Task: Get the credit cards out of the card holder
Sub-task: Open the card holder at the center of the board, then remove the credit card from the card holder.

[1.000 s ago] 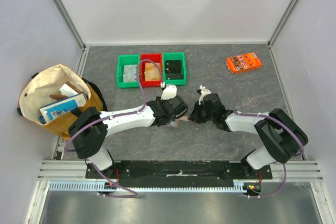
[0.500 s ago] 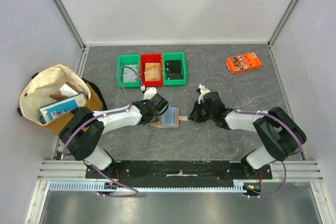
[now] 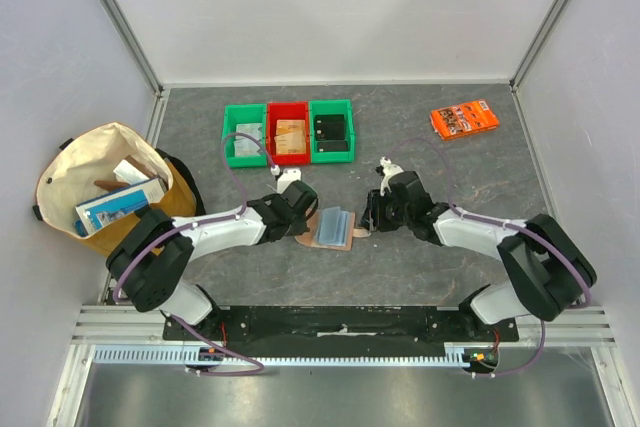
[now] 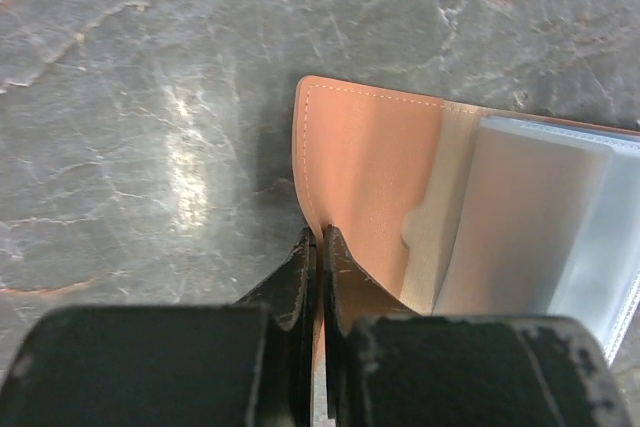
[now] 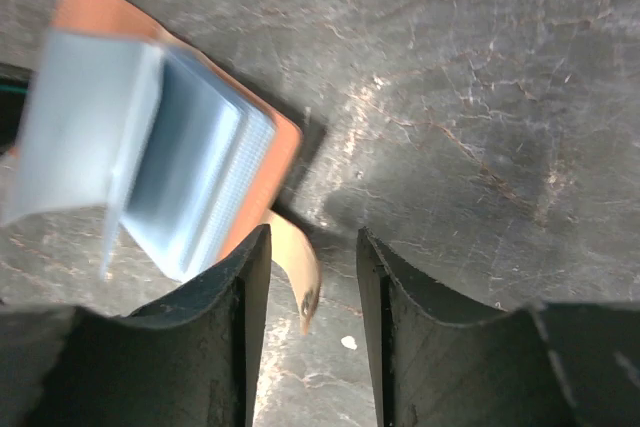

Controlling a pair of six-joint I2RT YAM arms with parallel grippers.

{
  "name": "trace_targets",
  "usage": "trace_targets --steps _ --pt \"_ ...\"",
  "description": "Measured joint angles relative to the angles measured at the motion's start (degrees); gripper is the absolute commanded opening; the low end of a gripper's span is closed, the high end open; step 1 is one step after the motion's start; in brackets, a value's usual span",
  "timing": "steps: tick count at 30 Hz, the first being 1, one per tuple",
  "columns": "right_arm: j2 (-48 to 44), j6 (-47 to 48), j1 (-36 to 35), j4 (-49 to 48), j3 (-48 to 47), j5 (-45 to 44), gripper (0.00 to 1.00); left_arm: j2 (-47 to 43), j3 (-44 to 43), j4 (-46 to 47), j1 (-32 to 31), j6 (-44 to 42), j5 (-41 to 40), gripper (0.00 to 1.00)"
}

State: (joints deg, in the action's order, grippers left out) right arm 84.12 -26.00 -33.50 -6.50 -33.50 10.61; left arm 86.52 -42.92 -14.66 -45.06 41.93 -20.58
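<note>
Pinching the card holder (image 4: 365, 177) edge, left gripper (image 4: 318, 247), sleeve (image 4: 530, 217) contents indistinct.

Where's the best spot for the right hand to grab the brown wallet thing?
The little tab sticking out of the card holder's right edge, reached from the right. It seems to curl up off the table, so a finger can likely slip under, and the open right gripper sits right by it. The left gripper pinches the opposite flap.

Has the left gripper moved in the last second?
Yes. The left gripper has shifted leftward, from below the right green bin to below the red bin.
</note>
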Motion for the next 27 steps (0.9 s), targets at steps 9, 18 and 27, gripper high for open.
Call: trace_targets --steps 9,18,27 --pt "-10.73 1.42 0.0 5.05 -4.55 0.11 0.38 -0.13 0.2 1.33 -2.47 0.74 3.04 0.02" --pt "-6.58 -0.46 -0.02 1.86 -3.82 4.96 0.27 -0.13 0.2 1.38 -3.04 1.29 3.17 0.02" --pt "-0.39 -1.99 -0.94 -0.2 -2.71 8.94 0.26 -0.13 0.2 1.4 -3.61 1.7 3.17 0.02"
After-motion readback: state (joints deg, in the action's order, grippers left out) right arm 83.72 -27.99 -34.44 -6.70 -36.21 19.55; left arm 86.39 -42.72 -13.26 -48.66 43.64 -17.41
